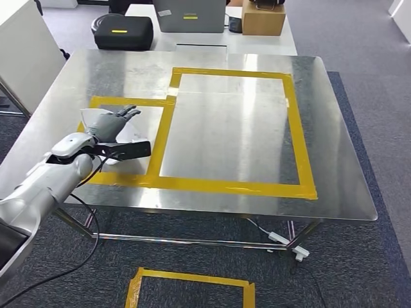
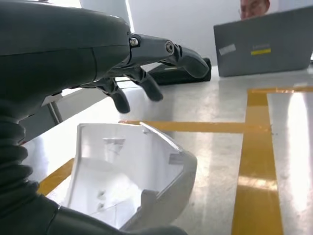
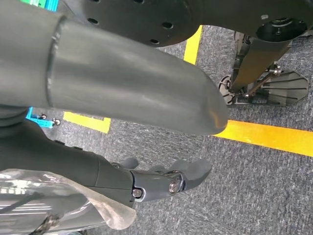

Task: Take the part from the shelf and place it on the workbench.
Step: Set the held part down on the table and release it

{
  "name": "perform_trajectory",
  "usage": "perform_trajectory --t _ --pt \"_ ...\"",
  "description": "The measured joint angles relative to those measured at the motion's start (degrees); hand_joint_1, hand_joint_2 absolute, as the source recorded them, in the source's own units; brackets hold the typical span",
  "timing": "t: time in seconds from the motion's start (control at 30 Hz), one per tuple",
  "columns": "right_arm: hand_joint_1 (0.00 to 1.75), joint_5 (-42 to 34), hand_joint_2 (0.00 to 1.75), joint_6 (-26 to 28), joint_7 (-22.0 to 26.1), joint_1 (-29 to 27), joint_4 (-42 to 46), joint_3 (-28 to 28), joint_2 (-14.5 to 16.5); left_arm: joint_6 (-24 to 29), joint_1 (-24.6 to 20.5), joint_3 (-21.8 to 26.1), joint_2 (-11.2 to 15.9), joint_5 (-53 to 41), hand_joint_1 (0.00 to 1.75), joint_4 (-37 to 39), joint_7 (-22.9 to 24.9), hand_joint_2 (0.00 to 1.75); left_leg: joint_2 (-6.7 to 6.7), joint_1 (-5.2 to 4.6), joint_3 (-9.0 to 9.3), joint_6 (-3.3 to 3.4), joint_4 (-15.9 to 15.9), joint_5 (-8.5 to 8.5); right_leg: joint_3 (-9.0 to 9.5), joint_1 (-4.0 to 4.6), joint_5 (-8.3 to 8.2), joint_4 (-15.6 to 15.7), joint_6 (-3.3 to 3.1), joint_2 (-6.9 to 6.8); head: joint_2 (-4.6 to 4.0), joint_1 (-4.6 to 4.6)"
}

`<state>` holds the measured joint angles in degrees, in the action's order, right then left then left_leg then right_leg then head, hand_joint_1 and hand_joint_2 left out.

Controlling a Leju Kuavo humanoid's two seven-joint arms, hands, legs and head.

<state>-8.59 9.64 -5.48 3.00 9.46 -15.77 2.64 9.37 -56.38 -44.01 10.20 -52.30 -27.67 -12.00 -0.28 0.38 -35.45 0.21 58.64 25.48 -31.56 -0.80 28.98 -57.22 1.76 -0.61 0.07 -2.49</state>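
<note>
Head view showed the left robot hand (image 1: 113,122) over the white part (image 1: 127,138), fingers spread above it, thumb beneath; part resting on the table (image 1: 232,138) inside the smaller taped square; grip unclear

The right hand (image 3: 147,147) hangs over a grey carpet floor (image 3: 258,196). Its thick grey thumb (image 3: 140,93) sticks out, and its dark fingers (image 3: 184,174) reach out below it, apart and holding nothing. Yellow tape lines (image 3: 273,137) run across the carpet.
</note>
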Motion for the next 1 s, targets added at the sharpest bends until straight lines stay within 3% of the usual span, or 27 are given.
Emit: perform_trajectory --t 0.47,1.0 --pt "0.00 1.0 0.00 0.0 -0.1 0.0 0.0 0.0 0.0 10.7 5.6 4.5 1.7 -1.1 0.00 -6.2 -0.6 0.00 0.00 0.00 0.00 0.00 0.0 0.00 0.00 0.00 0.00 0.0 0.00 -0.01 0.00 0.00" --pt "0.00 1.0 0.00 0.0 -0.3 0.0 0.0 0.0 0.0 12.1 6.8 6.6 2.8 -2.5 0.00 -7.4 0.0 0.00 -0.01 -0.42 -0.03 0.36 0.2 0.21 0.05 -0.42 -0.06 0.1 0.35 -0.05 0.00 -0.02"
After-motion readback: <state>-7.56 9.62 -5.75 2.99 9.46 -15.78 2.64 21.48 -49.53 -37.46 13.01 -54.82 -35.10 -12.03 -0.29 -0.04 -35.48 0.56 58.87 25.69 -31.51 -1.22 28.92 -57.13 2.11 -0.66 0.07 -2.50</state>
